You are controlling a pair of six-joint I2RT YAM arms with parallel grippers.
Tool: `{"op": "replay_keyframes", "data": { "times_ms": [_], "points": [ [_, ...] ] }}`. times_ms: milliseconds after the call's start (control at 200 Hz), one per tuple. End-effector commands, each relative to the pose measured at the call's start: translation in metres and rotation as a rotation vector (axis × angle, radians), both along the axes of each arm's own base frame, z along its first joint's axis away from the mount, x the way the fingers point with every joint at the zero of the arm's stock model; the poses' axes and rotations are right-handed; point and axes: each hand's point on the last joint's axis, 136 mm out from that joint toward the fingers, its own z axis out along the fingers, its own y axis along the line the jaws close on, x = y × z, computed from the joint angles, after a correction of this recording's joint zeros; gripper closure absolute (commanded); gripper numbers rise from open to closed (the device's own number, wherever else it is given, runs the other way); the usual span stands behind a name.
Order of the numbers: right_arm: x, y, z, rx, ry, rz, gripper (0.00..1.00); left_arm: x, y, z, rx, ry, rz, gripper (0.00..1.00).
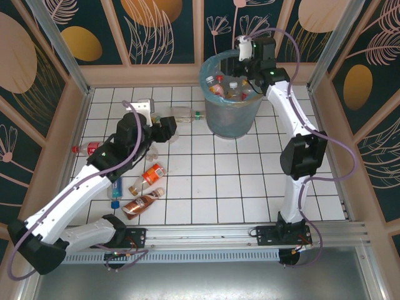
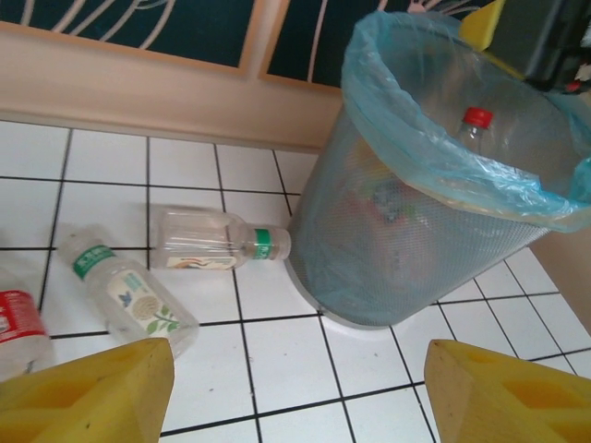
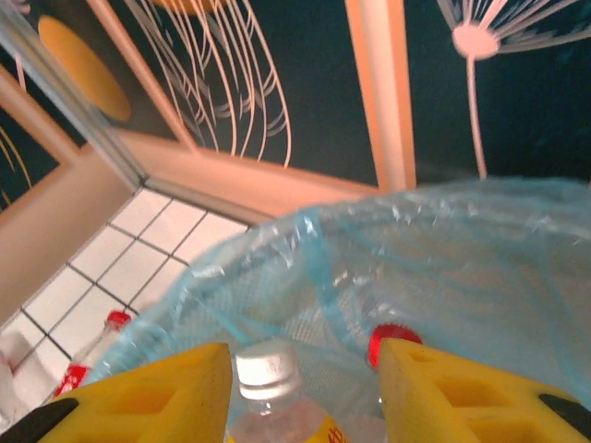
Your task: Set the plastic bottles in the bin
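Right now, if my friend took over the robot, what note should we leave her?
Left claw: open and empty, well above the tiles, facing the bin.
Right claw: above the bin with nothing between its fingers.
Done: several binned bottles lie inside.
Left: the floor bottles. A green-banded bottle lies beside the bin, with a leaf-labelled bottle to its left. More lie near the left arm, such as the orange-labelled bottle and the red-labelled bottle.
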Motion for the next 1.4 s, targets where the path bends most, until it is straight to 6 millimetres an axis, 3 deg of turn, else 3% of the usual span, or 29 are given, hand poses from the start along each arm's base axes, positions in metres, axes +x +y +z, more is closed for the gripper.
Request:
{"op": "replay_keyframes", "data": {
  "times_ms": [0, 200, 255, 390, 621, 776, 996, 1246, 1396],
  "points": [
    [-0.03, 0.005, 0.053, 0.038, -0.043, -0.059, 0.52, -0.015, 0.026, -0.007, 0.008, 0.025, 0.086, 0.27],
    [-0.091, 0.052, 0.077, -0.012, -0.179, -0.049, 0.49, -0.042, 0.059, -0.024, -0.02, 0.084, 0.183, 0.26],
    [-0.11, 0.069, 0.079, -0.011, -0.21, -0.034, 0.49, -0.048, 0.067, -0.042, -0.01, 0.123, 0.209, 0.26],
    [-0.146, 0.11, 0.056, -0.003, -0.191, 0.034, 0.46, -0.057, 0.075, -0.06, -0.024, 0.172, 0.242, 0.25],
    [-0.168, 0.141, 0.005, 0.035, -0.021, 0.106, 0.47, -0.039, 0.074, -0.071, 0.026, 0.189, 0.267, 0.17],
    [-0.177, 0.142, -0.009, 0.009, 0.028, 0.118, 0.48, -0.005, 0.081, -0.091, 0.005, 0.244, 0.267, 0.16],
    [-0.187, 0.126, -0.003, -0.009, -0.004, 0.101, 0.47, 0.039, 0.096, -0.141, 0.025, 0.347, 0.302, 0.16],
    [-0.196, 0.105, 0.0, -0.043, -0.071, 0.071, 0.47, 0.069, 0.103, -0.198, 0.04, 0.453, 0.327, 0.16],
    [-0.199, 0.096, -0.004, -0.071, -0.094, 0.06, 0.46, 0.079, 0.096, -0.225, 0.054, 0.51, 0.305, 0.16]
  ]
}}
